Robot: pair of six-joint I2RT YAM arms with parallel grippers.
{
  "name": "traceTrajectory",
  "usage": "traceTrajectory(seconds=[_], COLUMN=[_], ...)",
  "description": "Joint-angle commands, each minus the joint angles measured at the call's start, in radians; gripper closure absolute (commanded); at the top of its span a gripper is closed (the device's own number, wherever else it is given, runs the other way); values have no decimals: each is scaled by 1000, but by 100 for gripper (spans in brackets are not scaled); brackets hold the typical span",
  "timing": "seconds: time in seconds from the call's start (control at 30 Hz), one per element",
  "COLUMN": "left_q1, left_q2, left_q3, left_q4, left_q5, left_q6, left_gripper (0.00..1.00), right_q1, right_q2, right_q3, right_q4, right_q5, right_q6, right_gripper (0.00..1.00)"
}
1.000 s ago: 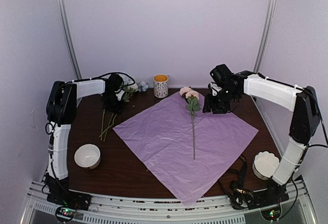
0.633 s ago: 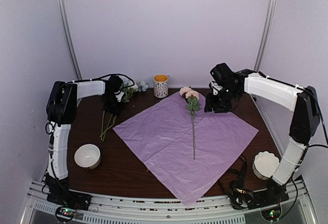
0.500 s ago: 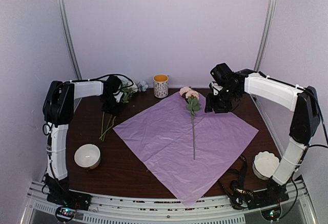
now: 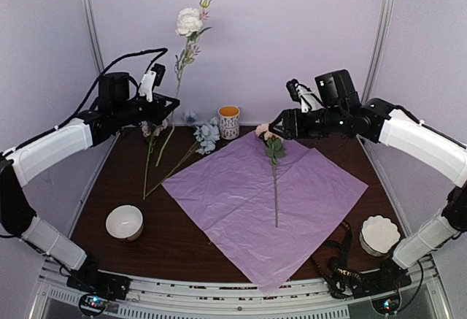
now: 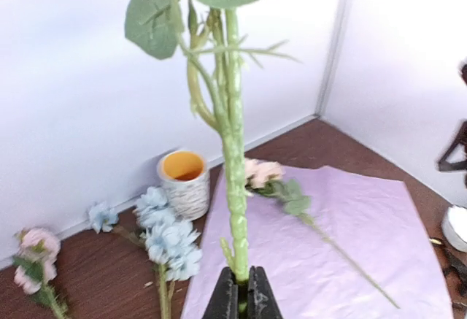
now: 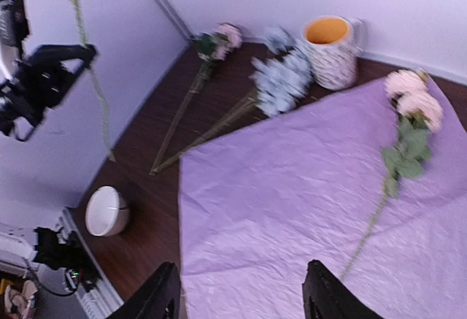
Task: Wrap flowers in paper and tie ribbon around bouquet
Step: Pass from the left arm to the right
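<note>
The lilac paper (image 4: 241, 202) lies flat as a diamond on the table, also in the right wrist view (image 6: 292, 187). One of the flowers, a pink one (image 4: 273, 141), rests on its far corner, stem pointing to me. My left gripper (image 4: 171, 103) is raised at the back left, shut on the green stem (image 5: 235, 187) of a white flower (image 4: 189, 21) that stands upright above it. Blue flowers (image 4: 206, 133) and another pink one (image 4: 151, 129) lie on the table beside the paper. My right gripper (image 4: 277, 126) hovers open and empty above the paper's far corner. A black ribbon (image 4: 340, 265) lies by the right arm's base.
A patterned mug (image 4: 228, 122) with an orange inside stands at the back, just beyond the paper. A white bowl (image 4: 124, 222) sits at the front left and a white scalloped dish (image 4: 379, 233) at the front right. Walls close the back and sides.
The left gripper shut on the white flower's stem and lifted it high off the table. The right arm rose from the paper's far corner and its jaws widened.
</note>
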Motion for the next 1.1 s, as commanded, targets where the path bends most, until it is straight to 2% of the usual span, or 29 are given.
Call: traceTrajectory(seconds=[0.0, 0.13, 0.3, 0.37, 0.47, 0.5, 0.63, 0.77, 0.9, 1.07], left_q1=[-172, -255, -311, -327, -335, -339, -342, -341, -342, -342], left_q2=[-77, -108, -82, -66, -54, -49, -22, -29, -23, 7], left_q3=[-145, -202, -212, -213, -221, -221, -199, -227, -218, -210], left_q4=[326, 504, 558, 567, 588, 586, 560, 676, 699, 742], left_q5=[169, 188, 213, 217, 223, 223, 234, 246, 245, 271], left_q6=[36, -55, -115, -134, -157, -157, -173, -231, -265, -304], left_gripper=[100, 100, 100, 100, 100, 100, 100, 100, 100, 100], right_q1=[85, 122, 144, 145, 144, 144, 148, 148, 132, 149], right_q2=[5, 95, 191, 207, 205, 198, 186, 145, 73, -2], right_q3=[7, 118, 219, 220, 196, 185, 167, 114, 7, -80], right_q4=[387, 531, 575, 604, 636, 648, 669, 651, 723, 815], right_q5=[-193, -251, -211, -223, -208, -205, -238, -230, -268, -322], right_q6=[1, 67, 110, 143, 177, 182, 168, 122, 92, 31], right_gripper=[39, 33, 30, 39, 64, 67, 58, 56, 53, 43])
